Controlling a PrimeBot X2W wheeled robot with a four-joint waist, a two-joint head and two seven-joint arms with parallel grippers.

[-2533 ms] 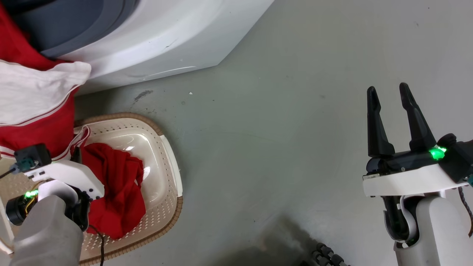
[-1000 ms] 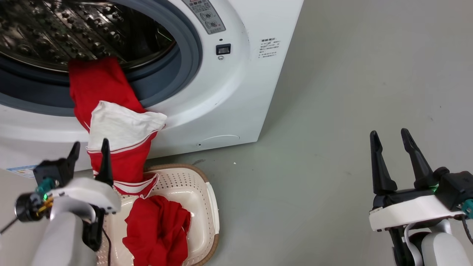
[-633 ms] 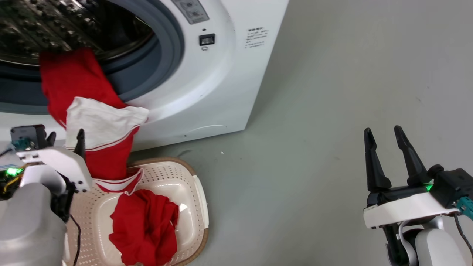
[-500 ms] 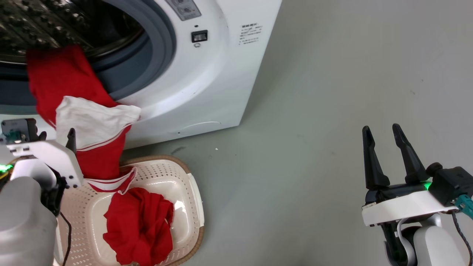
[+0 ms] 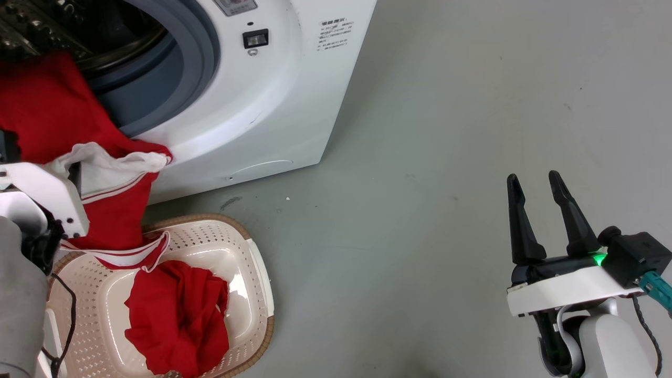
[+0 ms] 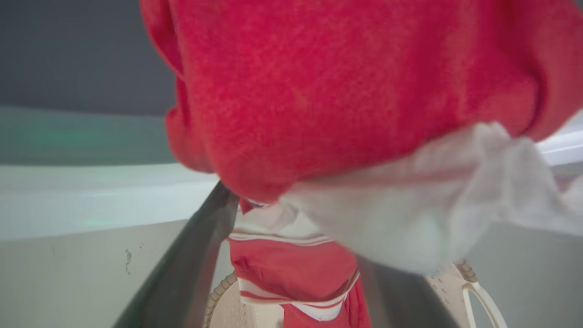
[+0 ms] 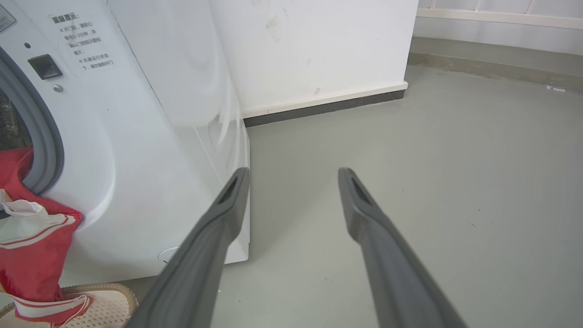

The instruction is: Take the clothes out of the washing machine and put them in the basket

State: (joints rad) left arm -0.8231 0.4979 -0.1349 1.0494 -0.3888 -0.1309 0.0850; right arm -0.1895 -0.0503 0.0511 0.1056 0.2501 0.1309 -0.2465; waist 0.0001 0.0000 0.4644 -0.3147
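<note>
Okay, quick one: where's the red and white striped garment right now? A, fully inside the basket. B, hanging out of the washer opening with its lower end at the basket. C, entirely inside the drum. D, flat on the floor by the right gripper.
B: the red and white garment drapes from the washing machine opening down its front, with the striped hem reaching the basket, where the plain red garment already lies.

Grey floor (image 5: 446, 131): white washing machine (image 5: 273, 105) at back-left; cream basket (image 5: 260, 273) just before it.
</note>
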